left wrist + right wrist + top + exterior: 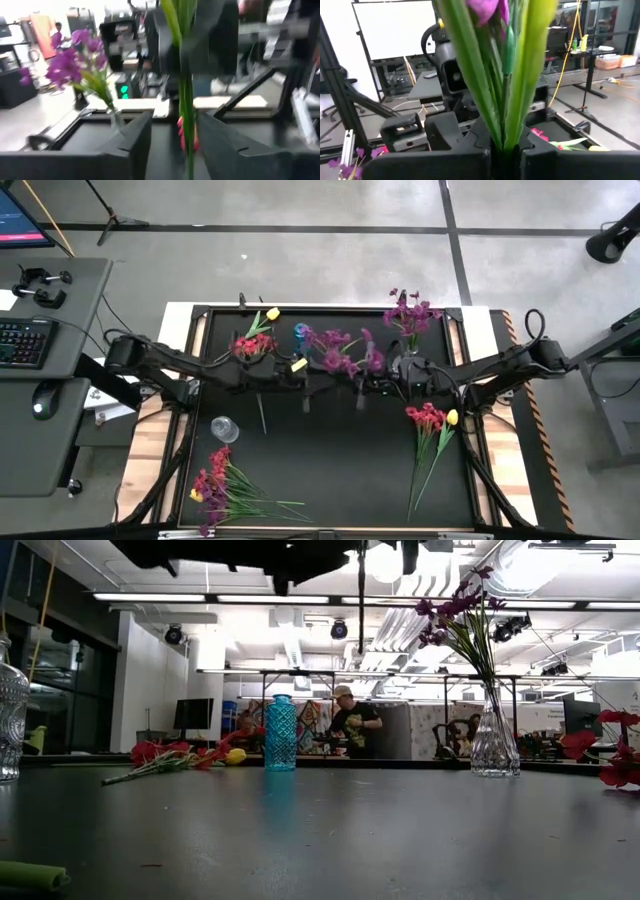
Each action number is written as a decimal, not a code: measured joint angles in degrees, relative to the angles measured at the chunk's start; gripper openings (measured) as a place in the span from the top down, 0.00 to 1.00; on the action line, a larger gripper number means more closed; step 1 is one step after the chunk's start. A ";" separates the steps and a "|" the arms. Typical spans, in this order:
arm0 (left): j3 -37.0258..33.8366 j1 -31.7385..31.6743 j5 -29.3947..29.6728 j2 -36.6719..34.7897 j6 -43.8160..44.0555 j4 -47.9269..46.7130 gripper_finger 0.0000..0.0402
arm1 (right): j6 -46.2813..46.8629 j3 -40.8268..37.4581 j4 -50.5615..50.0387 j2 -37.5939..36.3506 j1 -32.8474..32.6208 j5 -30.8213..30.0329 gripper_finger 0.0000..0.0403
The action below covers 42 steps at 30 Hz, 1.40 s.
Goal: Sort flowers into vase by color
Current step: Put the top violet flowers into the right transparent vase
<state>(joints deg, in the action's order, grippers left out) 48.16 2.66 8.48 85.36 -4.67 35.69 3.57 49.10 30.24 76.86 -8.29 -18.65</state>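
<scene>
While clamped shut on purple flower stems (505, 100), right gripper (504, 150) hangs mid-table. Just beside, left gripper (175, 135) spread open around the same stems. Farther off, clear vase (494, 745) with purple flowers (408, 312); blue vase (280, 733).

A black table (330, 470) holds loose flowers (222, 490), a blue vase (280, 733) and two clear vases (495, 745).

Keyboard (22, 342), mouse (41, 400) and side desk (60, 430): well outside the left pincer (300, 375). Person (352, 723): standing in the room beyond the worktop (330, 465).
</scene>
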 joint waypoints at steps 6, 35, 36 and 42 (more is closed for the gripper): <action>-0.33 -0.02 2.66 -8.01 -1.60 -17.79 0.53 | -0.83 0.00 -11.52 -6.82 -0.49 -5.27 1.00; -27.43 12.52 9.18 -15.29 -0.99 22.50 0.52 | 1.15 -11.34 -28.28 -25.86 -6.17 -67.02 1.00; -27.43 12.81 9.19 -15.29 -0.93 22.50 0.52 | 1.60 -11.34 -28.28 -25.86 -5.58 -67.02 1.00; -27.43 14.63 9.39 -15.29 -0.11 22.44 0.52 | 1.78 -11.34 -27.13 -25.86 -2.74 -66.89 1.00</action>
<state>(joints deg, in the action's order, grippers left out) 20.73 17.29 17.87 70.06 -4.78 58.13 5.35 37.76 3.11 51.00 -11.04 -85.54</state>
